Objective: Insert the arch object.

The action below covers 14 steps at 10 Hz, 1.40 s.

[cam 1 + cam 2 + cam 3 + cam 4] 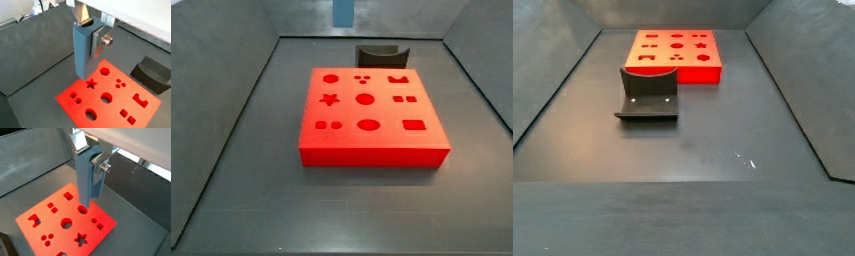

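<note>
My gripper (pixel 93 29) is shut on the arch object (pixel 81 52), a long blue-grey block with a semicircular notch in its upper end, held upright between the silver fingers. Both wrist views show it, also as (pixel 87 178). It hangs well above the red board (pixel 113 107), its lower end over the board's edge near the star hole (pixel 91 83). The board's arch-shaped hole (pixel 141 100) is open. In a side view only the block's lower end (pixel 342 12) shows at the top edge, behind the board (pixel 385 112).
The dark fixture (pixel 378 52) stands just behind the board, and also shows in the other side view (pixel 647 95) and a wrist view (pixel 152 75). Grey walls enclose the dark floor (pixel 714 150) on all sides.
</note>
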{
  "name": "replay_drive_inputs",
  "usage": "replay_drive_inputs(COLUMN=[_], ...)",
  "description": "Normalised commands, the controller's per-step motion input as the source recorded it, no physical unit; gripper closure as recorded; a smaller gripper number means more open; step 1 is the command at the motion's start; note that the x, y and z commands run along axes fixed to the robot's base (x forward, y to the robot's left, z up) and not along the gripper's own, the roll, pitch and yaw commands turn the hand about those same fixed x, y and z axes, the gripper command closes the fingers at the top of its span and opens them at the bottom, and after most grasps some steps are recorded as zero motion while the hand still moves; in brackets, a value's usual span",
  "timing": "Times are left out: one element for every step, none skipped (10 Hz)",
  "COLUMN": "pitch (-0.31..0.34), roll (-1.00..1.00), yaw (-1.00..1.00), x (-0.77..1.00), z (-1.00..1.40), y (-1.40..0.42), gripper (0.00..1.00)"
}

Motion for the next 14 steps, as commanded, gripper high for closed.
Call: replay_drive_inputs(pitch=[0.000, 0.019, 0.094, 0.060, 0.046, 0.040, 0.000, -0.156, -0.263, -0.243, -0.217, -0.030, 0.071, 0.029], roll=[-0.02, 0.00, 0.09, 0.10, 0.15, 0.18, 0.28, 0.22, 0.11, 0.05, 0.03, 0.08, 0.07, 0.06], yaw=[0.00, -0.05, -0.02, -0.01, 0.00, 0.00, 0.00, 0.00, 0.00, 0.00, 0.00, 0.00, -0.14, -0.44], x=[0.00, 0.11, 0.29, 0.46, 0.72, 0.84, 0.81, 0.82, 0.86, 0.97, 1.00, 1.00, 0.99, 0.74], z=[-0.01, -0.13, -0.33, -0.40, -0.41, -0.37, -0.28, -0.26, -0.22, -0.23, -0.27, -0.38, -0.44, -0.50], y=[0.00, 0.00, 0.31, 0.65, 0.69, 0.61, 0.27, 0.04, 0.05, 0.08, 0.09, 0.08, 0.15, 0.27], gripper=[1.00, 1.00, 1.00, 1.00, 1.00, 1.00, 1.00, 1.00, 1.00, 1.00, 1.00, 1.00, 1.00, 1.00])
